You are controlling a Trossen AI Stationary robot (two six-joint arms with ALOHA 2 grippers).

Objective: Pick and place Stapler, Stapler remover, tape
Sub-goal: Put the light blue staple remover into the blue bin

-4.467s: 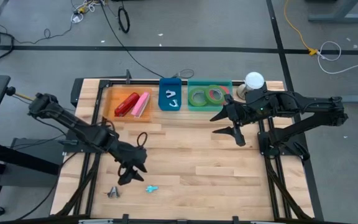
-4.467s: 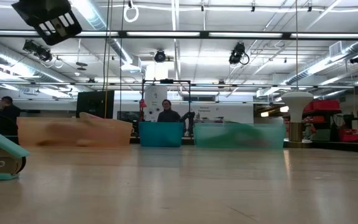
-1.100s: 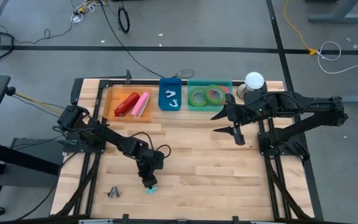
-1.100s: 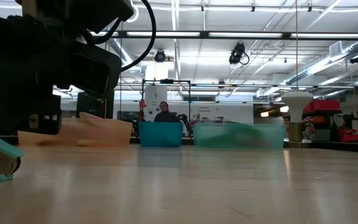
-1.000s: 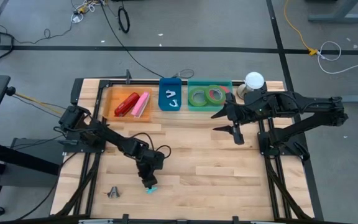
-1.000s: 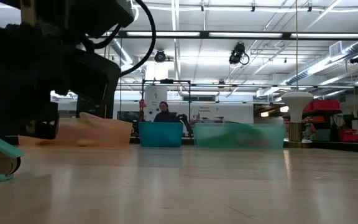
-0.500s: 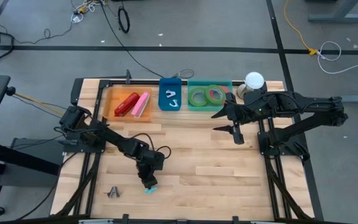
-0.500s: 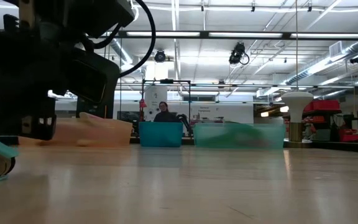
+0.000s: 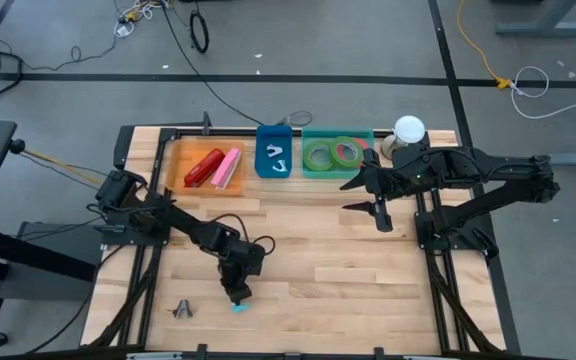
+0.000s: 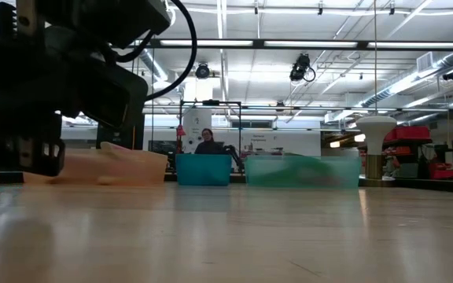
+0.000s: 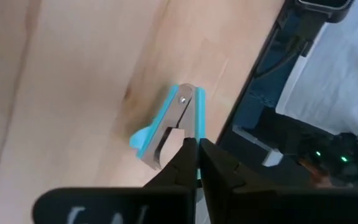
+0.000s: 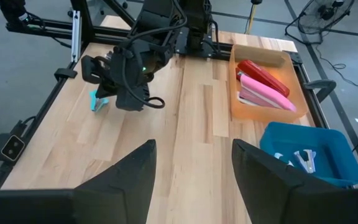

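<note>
Teal remover: the stapler remover (image 11: 169, 127) lies flat on the wooden counter (image 9: 368, 270) near the front edge, easy to reach from above.
Left claw: my left claw (image 9: 236, 292) is down on it, fingers pinched together at its edge; can't tell if it's actually gripped.
Right claw: my right claw (image 9: 376, 198) hangs spread and empty near the bins, out of the way.
Bins: orange bin (image 9: 176, 165) has both staplers (image 9: 213, 167), blue bin (image 9: 274, 133) has removers, green bin (image 9: 313, 133) has tape (image 9: 330, 154), sorted by type.
Leftover: one grey remover (image 9: 182, 309) waits by the front corner.
</note>
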